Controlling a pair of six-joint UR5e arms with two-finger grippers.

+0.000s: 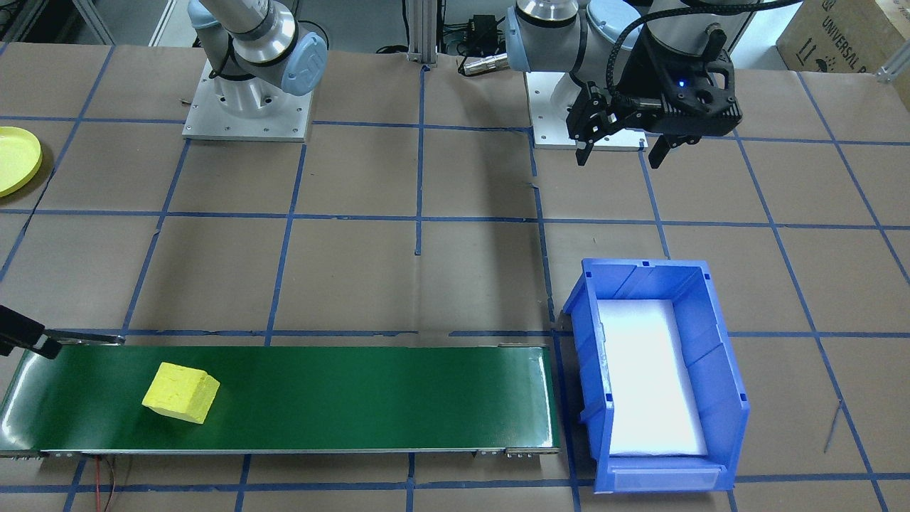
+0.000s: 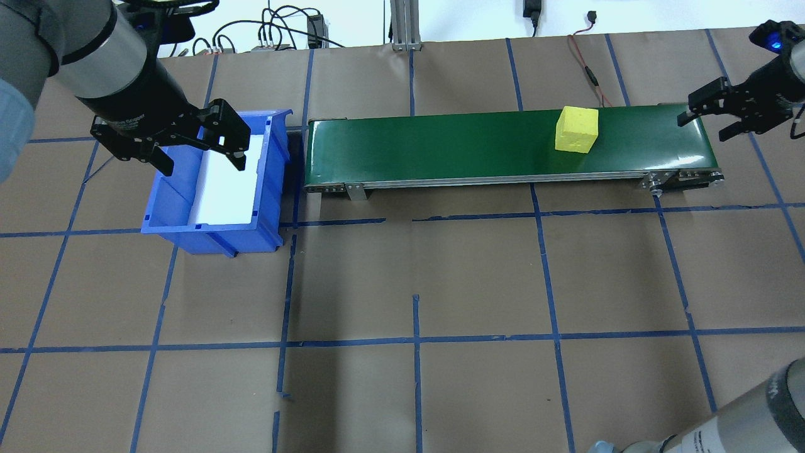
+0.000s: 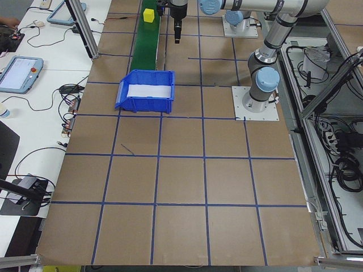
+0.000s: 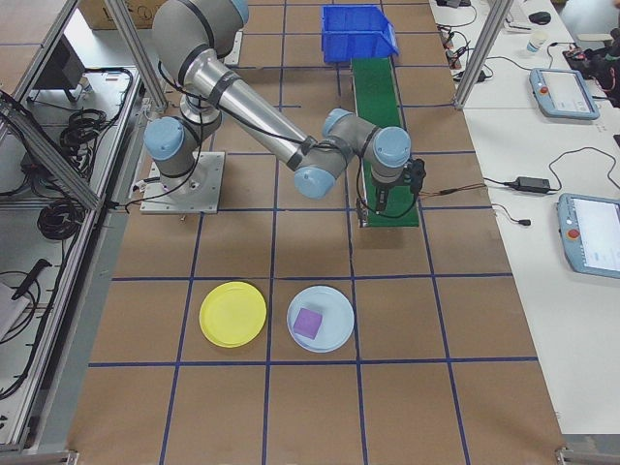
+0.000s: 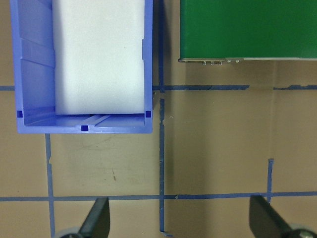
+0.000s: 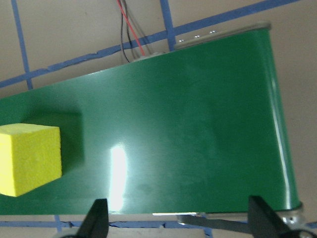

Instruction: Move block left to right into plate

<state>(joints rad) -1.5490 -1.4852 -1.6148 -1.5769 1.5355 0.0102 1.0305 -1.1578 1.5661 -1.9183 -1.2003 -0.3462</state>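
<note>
A: What's on the table, biggest first?
B: A green conveyor belt, then the blue bin at its end, holding white foam.
A: The yellow plate?
B: On the table near the right arm's base, beside a pale plate with a purple cube.
A: The block?
B: Lying on the belt, towards the right gripper.
A: Claws?
B: Both wide open, empty; the left gripper hovers over bare table beside the bin.
</note>
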